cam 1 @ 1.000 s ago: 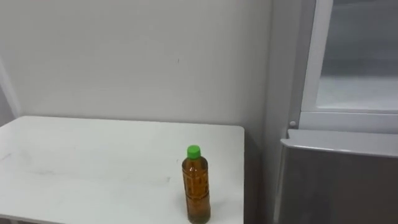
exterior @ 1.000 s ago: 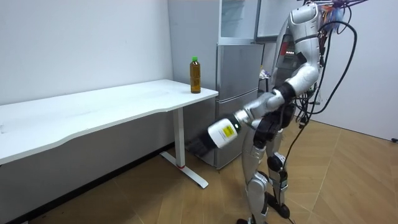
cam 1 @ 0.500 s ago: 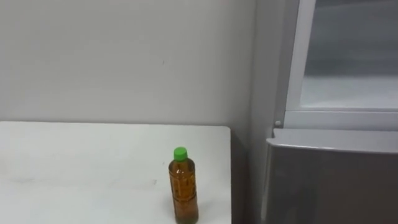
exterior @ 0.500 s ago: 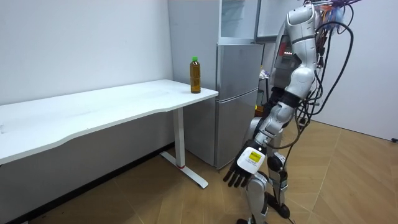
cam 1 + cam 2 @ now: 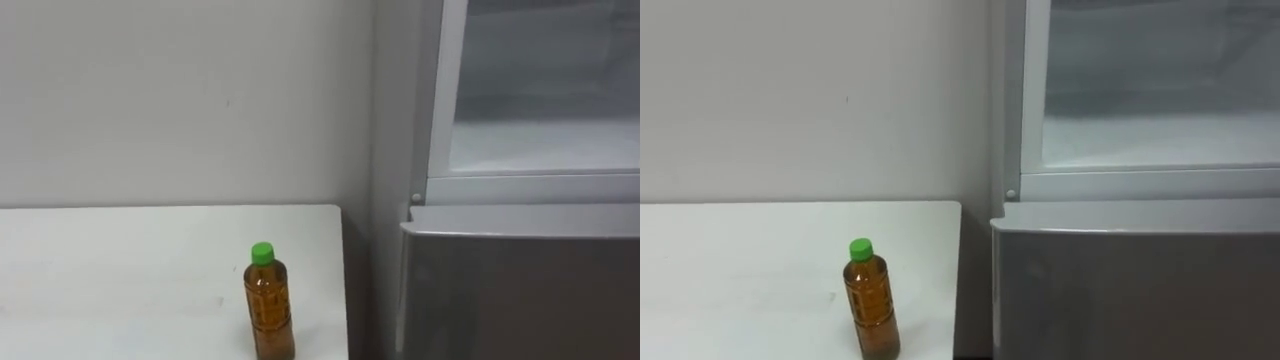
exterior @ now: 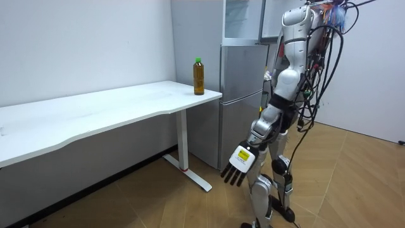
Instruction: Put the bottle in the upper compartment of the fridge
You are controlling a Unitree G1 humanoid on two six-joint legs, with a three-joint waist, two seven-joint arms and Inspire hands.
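White table (image 5: 120,270) carries the bottle (image 5: 269,312) beside the fridge (image 5: 520,285) — left hand (image 6: 240,159) hangs, fingers spread.

Upright on the worktop (image 5: 120,270), near its right end: bottle (image 5: 269,302). Just right of the worktop: fridge (image 6: 243,95), upper compartment (image 5: 545,90) above lower door (image 5: 520,290). Behind both: wall (image 5: 180,100).

Robot upright in room view, torso straight; left arm hangs down, slightly forward of body, elbow nearly straight; left hand (image 6: 237,166) about knee height, back toward camera, fingers (image 6: 231,179) straight, spread, pointing down, holding nothing
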